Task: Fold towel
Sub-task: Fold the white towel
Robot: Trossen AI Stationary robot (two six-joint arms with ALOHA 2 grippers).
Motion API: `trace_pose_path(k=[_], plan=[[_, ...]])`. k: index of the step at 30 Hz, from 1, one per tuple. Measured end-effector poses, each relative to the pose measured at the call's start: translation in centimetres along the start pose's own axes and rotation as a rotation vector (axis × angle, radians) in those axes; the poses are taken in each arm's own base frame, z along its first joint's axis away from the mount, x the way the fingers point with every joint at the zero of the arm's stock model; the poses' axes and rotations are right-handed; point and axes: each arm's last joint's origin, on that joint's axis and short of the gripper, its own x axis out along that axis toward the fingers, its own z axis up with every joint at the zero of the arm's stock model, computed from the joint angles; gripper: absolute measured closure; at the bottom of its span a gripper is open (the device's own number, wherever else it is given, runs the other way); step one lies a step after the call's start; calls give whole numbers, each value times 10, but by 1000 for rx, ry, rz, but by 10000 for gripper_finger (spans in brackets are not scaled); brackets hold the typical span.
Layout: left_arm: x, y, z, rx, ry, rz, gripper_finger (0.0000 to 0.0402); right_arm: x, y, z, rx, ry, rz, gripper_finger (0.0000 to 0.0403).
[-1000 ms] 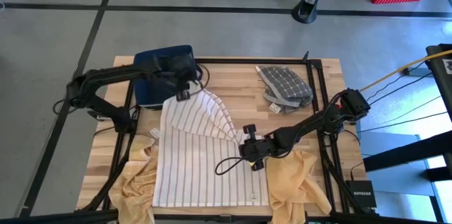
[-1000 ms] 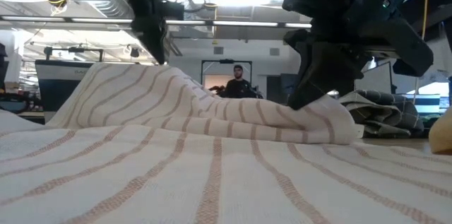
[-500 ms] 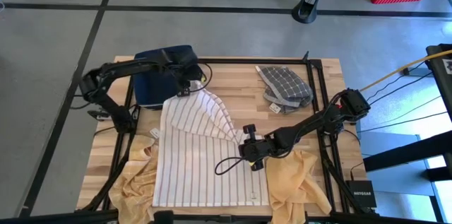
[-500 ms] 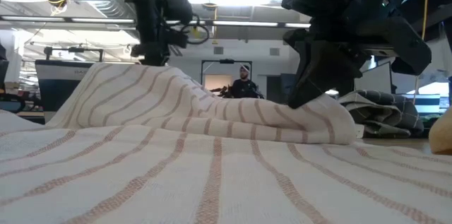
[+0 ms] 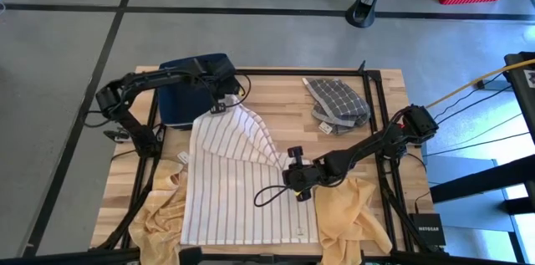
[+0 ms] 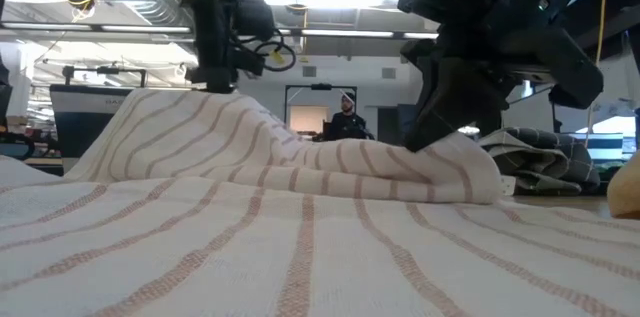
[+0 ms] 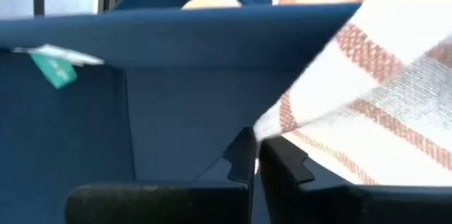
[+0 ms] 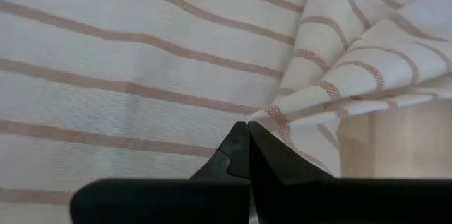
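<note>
The towel [image 5: 238, 177], white with thin reddish stripes, lies spread over the middle of the wooden table [image 5: 284, 98], its far part lifted into a loose fold between the two arms. The left gripper [image 5: 219, 104] sits at the towel's far corner, next to a dark blue bag [image 5: 180, 89]; its fingers are pressed together and in the left wrist view the cloth edge meets their tips, so it looks pinched on that corner. The right gripper [image 5: 294, 180] is down at the fold's other end, fingers together with a striped edge at the tips, apparently clamped on the towel too. With both corners held, the step seems to be carrying the far edge over toward the near edge. To do it well, I would lift both corners to the same height, keep the cloth lightly taut between the grippers so the fold line stays straight, and lay the edge square on the near hem. The left corner should clear the bag just beside it. Yellow cloths [image 5: 347, 211] lie partly under the towel; dragging could pull them along.
</note>
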Motion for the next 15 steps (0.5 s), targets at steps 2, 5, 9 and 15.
trace_pose_path(k=[2,5,9,15], plan=[[-8,0,-1,-10,9,-4,395,-3,-2,0,-22,6,-23,403],[-29,-1,-3,-19,2,41,398,-17,-9,3,-45,5,-104,403],[-73,-4,-7,-46,-79,113,400,-46,-24,7,-80,-1,-252,403],[-137,-22,-30,-107,-190,107,400,-84,-55,4,-27,-7,-341,402]])
